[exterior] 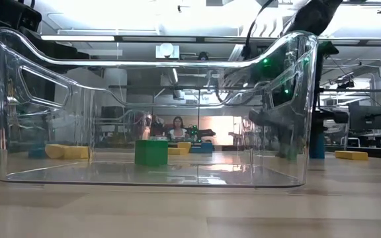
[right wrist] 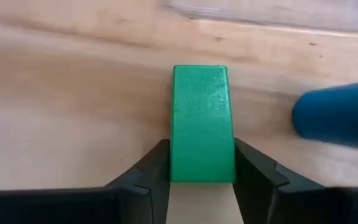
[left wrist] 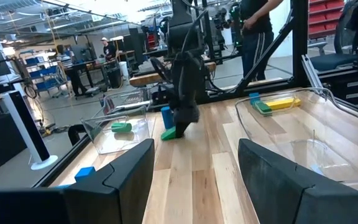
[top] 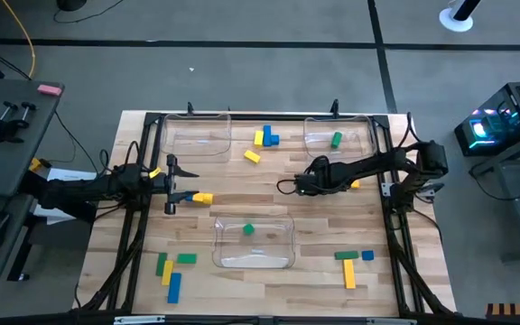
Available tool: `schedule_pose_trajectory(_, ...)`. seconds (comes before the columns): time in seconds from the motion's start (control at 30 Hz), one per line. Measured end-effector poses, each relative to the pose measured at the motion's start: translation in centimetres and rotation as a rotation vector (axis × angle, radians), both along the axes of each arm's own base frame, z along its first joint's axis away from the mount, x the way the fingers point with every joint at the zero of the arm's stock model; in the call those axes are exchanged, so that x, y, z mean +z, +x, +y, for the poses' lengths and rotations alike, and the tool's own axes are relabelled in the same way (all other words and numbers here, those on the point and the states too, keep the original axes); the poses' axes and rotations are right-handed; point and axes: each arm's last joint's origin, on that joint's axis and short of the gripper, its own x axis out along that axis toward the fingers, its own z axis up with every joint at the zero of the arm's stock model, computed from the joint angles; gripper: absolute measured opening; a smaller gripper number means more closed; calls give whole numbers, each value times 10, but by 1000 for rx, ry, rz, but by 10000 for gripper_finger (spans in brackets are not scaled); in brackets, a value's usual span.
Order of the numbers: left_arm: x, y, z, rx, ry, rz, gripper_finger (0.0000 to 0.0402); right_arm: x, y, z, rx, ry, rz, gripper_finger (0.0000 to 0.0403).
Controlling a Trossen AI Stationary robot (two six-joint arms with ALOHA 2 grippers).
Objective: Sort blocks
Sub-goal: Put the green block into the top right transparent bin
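Green block point(right wrist: 202, 124) first, since it fills the right wrist view. It's lying flat on the worktop point(top: 269, 203) with its long axis pointed straight out along the fingers of the right gripper point(right wrist: 202, 149). The jaws are closed against its two long sides, so the grip is already squared up. A blue block point(right wrist: 344, 121) is parked just beside it.

Seen from above, all this is placed beyond the front bin point(top: 254, 242), toward its right. The right gripper is clearly the nearer one. The left gripper point(top: 171, 190) is held beyond the front bin's left end, jaws part open on nothing, a yellow block point(top: 203, 198) just beside them.

Counts — three clear bins are seen:
- the front bin, with one green cube point(top: 248, 229) inside
- a far-right bin point(top: 359, 122) with one green piece
- a far-left bin point(top: 197, 135) with nothing visible inside

Blocks as best counted:
- six green, including the gripped one
- six blue
- about seven yellow

Most are scattered loose on the worktop.
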Motion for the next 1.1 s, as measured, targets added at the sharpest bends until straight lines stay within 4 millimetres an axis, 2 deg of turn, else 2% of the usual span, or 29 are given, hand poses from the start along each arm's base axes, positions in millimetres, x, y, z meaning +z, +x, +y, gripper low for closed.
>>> schedule_pose_trajectory(0.07,0,0,0,0,0,0,220,19,5,6,54,-26,-56,129)
schedule_pose_trajectory(0.23,0,0,0,4,0,0,220,85,9,9,104,-191,-224,129)
schedule_pose_trajectory(0.33,0,0,0,4,0,0,220,124,-1,-3,71,-320,-269,129)
schedule_pose_trajectory(0.4,0,0,0,4,0,0,220,138,-11,-18,35,-375,-227,129)
schedule_pose_trajectory(0.5,0,0,0,4,0,0,220,142,-28,-43,-45,-360,-142,129)
schedule_pose_trajectory(0.63,0,0,0,4,0,0,220,132,-43,-73,-122,-282,-62,130)
schedule_pose_trajectory(0.73,0,0,0,3,0,0,220,127,-47,-86,-106,-235,-65,176)
schedule_pose_trajectory(0.83,0,0,0,3,0,0,220,124,-50,-92,-80,-219,-41,243)
schedule_pose_trajectory(0.93,0,0,0,3,0,0,220,126,-52,-95,-59,-224,-29,291)
schedule_pose_trajectory(1.03,0,0,0,3,0,0,220,133,-55,-91,9,-231,-50,311)
schedule_pose_trajectory(1.1,0,0,0,3,0,0,220,143,-57,-79,105,-223,-83,315)
